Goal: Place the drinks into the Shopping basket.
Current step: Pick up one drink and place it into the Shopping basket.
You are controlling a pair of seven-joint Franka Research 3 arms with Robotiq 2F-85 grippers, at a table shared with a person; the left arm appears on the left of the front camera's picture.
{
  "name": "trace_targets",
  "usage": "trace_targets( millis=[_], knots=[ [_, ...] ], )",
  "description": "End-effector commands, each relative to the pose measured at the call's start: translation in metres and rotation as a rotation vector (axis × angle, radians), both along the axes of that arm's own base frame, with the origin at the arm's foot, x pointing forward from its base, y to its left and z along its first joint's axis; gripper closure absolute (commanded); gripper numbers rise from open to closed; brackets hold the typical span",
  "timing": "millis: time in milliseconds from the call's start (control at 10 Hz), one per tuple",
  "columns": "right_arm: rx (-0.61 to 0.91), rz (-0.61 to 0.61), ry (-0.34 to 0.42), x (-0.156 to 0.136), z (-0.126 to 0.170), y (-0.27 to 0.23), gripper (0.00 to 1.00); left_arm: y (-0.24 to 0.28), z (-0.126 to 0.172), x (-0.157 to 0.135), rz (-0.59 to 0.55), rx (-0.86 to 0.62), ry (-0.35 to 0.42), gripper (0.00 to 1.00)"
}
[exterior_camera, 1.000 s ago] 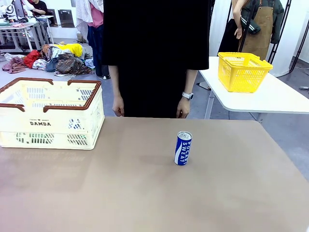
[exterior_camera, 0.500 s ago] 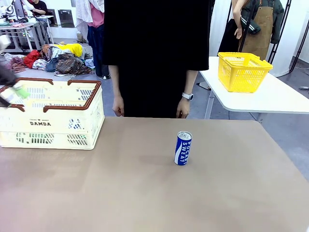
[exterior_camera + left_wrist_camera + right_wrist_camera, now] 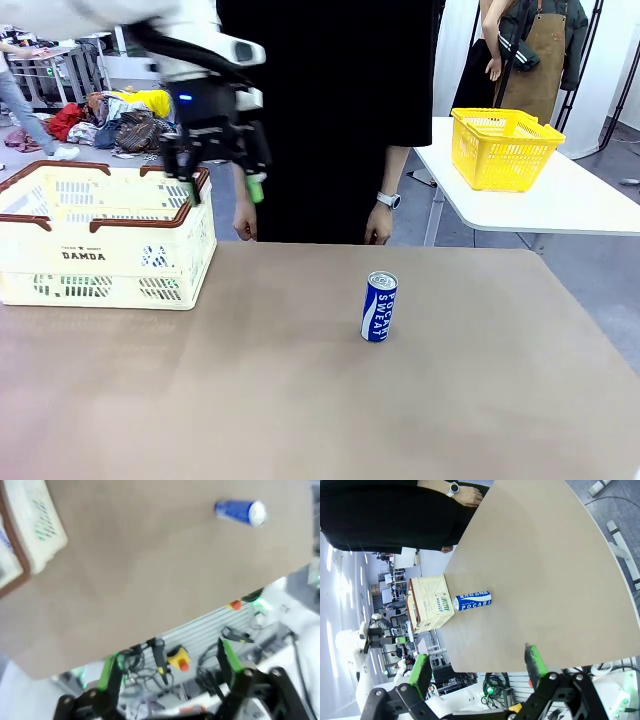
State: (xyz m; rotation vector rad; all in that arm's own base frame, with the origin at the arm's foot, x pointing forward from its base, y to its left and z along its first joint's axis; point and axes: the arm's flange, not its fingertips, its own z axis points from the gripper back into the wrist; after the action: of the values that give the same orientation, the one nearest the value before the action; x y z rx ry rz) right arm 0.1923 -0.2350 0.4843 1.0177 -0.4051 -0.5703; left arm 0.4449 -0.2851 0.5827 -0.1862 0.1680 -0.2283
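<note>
- The left gripper (image 3: 222, 178) had swung in from the table's left side within the last second; a second earlier no arm showed in the front view, and half a second earlier only a blur stood at the picture's left edge.
- It hung high over the right end of the Shopping basket (image 3: 105, 235), near the table's far edge, its jaws spread wide and holding nothing. The left wrist view showed the same: green-padded fingers (image 3: 109, 672) well apart with nothing between them.
- The right gripper (image 3: 477, 672) was likewise spread and empty, held back beyond the table's near edge.
- The one blue can (image 3: 379, 307) stood upright where it had been a second before, right of the table's middle and closer to the far edge, well apart from the basket. No gripper touched it.
- The basket sat at the far left corner of the table; what lay inside it could not be told.
- A person (image 3: 320, 110) stood at the far edge, hands hanging down, taking no part.
- Judged from this, the arm's arrival marked the start of a reach: the can was not yet grasped, so pick-up and drop into the basket remained to be done.
</note>
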Motion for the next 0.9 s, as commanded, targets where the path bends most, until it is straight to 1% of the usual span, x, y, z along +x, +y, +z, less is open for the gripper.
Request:
trace_targets(
  millis=[0, 100, 200, 300, 400, 500, 600, 700, 800],
  knots=[
    [-0.002, 0.008, -0.026, 0.000, 0.000, -0.001, 0.00, -0.057, 0.012, 0.035, 0.026, 0.170, 0.060, 0.00],
    [-0.002, 0.008, -0.026, 0.000, 0.000, -0.001, 0.00, -0.094, -0.002, 0.038, 0.006, 0.234, 0.056, 0.00],
    [-0.002, 0.008, -0.026, 0.000, 0.000, -0.001, 0.00, -0.135, -0.016, 0.037, 0.020, 0.249, 0.049, 0.00],
    [-0.002, 0.008, -0.026, 0.000, 0.000, -0.001, 0.00, -0.165, -0.030, 0.032, 0.101, 0.249, -0.030, 0.00],
    [-0.002, 0.008, -0.026, 0.000, 0.000, -0.001, 0.00, -0.191, -0.047, 0.023, 0.184, 0.213, -0.076, 0.00],
    [-0.002, 0.008, -0.026, 0.000, 0.000, -0.001, 0.00, -0.211, -0.065, 0.009, 0.248, 0.150, -0.130, 0.00],
    [-0.002, 0.008, -0.026, 0.000, 0.000, -0.001, 0.00, -0.220, -0.078, -0.008, 0.263, 0.107, -0.148, 0.00],
    [-0.002, 0.008, -0.026, 0.000, 0.000, -0.001, 0.00, -0.223, -0.085, -0.023, 0.304, 0.062, -0.195, 0.00],
    [-0.002, 0.008, -0.026, 0.000, 0.000, -0.001, 0.00, -0.224, -0.091, -0.032, 0.261, 0.079, -0.192, 0.00]
  ],
)
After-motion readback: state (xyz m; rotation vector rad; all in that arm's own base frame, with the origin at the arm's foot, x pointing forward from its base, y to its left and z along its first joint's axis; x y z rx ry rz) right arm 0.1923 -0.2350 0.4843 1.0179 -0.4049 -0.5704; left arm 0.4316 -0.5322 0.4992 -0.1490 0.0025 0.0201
